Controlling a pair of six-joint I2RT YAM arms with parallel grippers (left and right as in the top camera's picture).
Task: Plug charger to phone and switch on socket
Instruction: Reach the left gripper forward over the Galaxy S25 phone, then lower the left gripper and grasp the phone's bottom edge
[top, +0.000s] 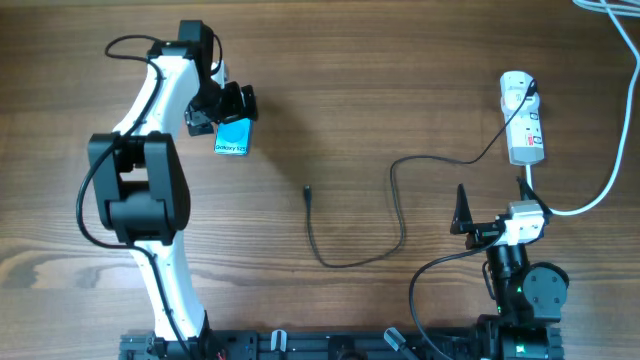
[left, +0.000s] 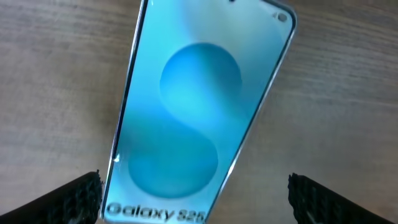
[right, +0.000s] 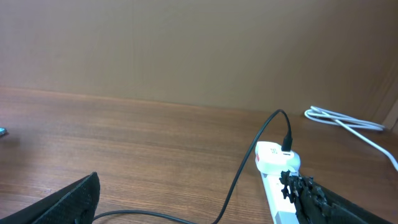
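Note:
The phone (top: 232, 136) lies flat at the upper left, its light blue screen reading "Galaxy S25". It fills the left wrist view (left: 199, 106). My left gripper (top: 224, 110) is open, and its two fingers (left: 196, 202) straddle the phone's text end without closing on it. The white socket (top: 522, 118) lies at the upper right and also shows in the right wrist view (right: 273, 163). The thin black charger (top: 400, 215) is plugged into the socket. It loops across the table to a free tip (top: 307, 190). My right gripper (top: 493, 202) is open and empty, just in front of the socket.
A thick white lead (top: 605, 185) runs from the socket's near end out to the right edge and up the far right. It also shows in the right wrist view (right: 343, 118). The black cable (right: 245, 174) lies on the table, clear of my right fingers.

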